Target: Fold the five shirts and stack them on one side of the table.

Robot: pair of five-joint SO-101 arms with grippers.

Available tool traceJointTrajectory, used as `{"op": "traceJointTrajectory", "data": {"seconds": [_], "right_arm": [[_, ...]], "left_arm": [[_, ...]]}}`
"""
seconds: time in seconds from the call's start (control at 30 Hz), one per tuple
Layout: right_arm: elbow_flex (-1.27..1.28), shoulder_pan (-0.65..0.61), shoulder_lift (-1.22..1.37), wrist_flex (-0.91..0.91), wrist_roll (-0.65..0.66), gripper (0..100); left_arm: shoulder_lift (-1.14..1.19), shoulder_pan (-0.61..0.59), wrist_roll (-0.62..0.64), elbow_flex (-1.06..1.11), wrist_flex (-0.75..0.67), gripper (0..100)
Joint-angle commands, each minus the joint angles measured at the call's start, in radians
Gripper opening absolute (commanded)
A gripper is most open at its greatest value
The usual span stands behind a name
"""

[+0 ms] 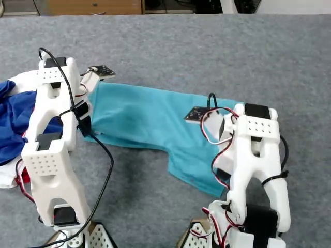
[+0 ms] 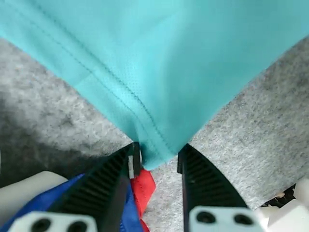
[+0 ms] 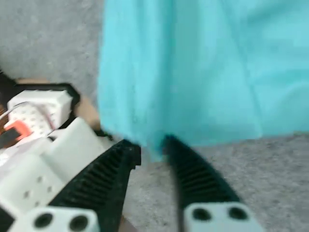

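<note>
Teal shirt [image 1: 145, 116] lies spread on the grey table [image 1: 207, 51], its near hem between the right gripper's open fingers, its left corner between the left gripper's open fingers, with a blue, white and red heap of clothes [image 1: 13, 111] just beside that corner.

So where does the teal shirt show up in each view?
High view: the teal shirt lies across the middle, between the two arms.
Left wrist view: it spreads straight ahead, with a corner between the left gripper's open fingers.
Right wrist view: it spreads ahead, with an edge between the right gripper's open fingers.
Shared landmark: the grey table cover beneath it.
</note>
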Motion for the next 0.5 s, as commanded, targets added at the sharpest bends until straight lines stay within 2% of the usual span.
{"op": "traceJointTrajectory", "data": {"seconds": [0.0,0.23,0.47], "right_arm": [[-0.064,0.021,-0.027,0.061,0.006,23.7],[-0.171,0.019,-0.027,0.120,0.031,23.5],[-0.268,0.019,-0.027,0.115,0.031,23.5]], "left_arm": [[-0.012,-0.014,0.008,-0.040,0.014,15],[-0.019,-0.014,0.006,-0.058,0.014,15],[-0.019,-0.052,0.006,-0.227,0.057,15]]}}
